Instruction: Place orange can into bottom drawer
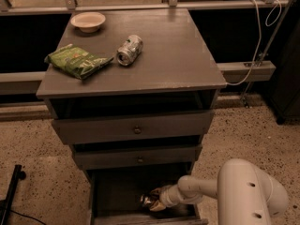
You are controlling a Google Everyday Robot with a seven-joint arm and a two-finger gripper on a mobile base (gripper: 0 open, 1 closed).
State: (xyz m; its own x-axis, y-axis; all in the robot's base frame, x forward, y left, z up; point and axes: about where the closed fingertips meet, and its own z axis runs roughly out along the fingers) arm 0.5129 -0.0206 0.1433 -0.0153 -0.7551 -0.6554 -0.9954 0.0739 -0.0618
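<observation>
1. Orange can (147,200) lies low inside the open bottom drawer (115,191), toward the front right, with its silver end facing left.
2. Just right of it, the gripper (158,202) is opening around the can, reaching in from the arm (199,189).
3. The placing step looks nearly done, though I cannot tell whether the can touches the drawer floor.
4. The next move is to finish opening, then withdraw rightward clear of the drawer wall.

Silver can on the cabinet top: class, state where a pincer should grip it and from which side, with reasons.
Grip the silver can across its mid-body from above: it lies on its side, both curved flanks free. The pincer is down in the bottom drawer, letting go of the orange can.
</observation>
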